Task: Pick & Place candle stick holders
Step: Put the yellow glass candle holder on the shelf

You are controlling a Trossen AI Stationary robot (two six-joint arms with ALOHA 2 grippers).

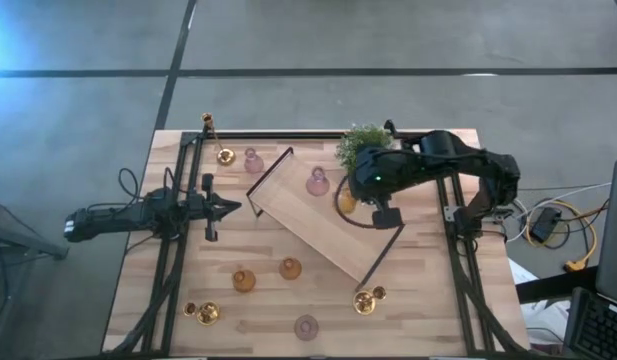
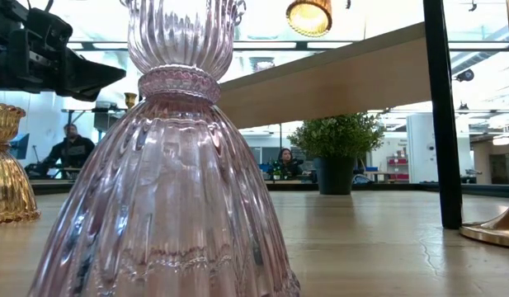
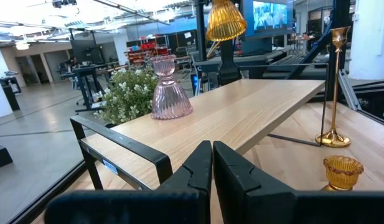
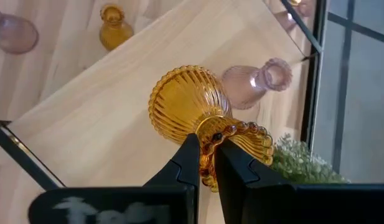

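I see my right gripper point(image 4: 206, 163) clamped on the neck of an amber holder point(image 4: 188, 106) — its ribbed bell hangs over the pale wooden tray point(image 4: 86, 130). A pink holder point(image 4: 251, 84) stands on the tray just beyond — another pink one point(image 4: 14, 31) and an amber one point(image 4: 114, 26) sit upper left; green plant point(image 4: 304, 165) lower right.

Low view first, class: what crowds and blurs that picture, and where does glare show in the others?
Low view: a pink glass holder fills the foreground, too close for focus; bright windows behind. Left wrist view: ceiling lights glare overhead. High view: blue flare at the top-left corner.
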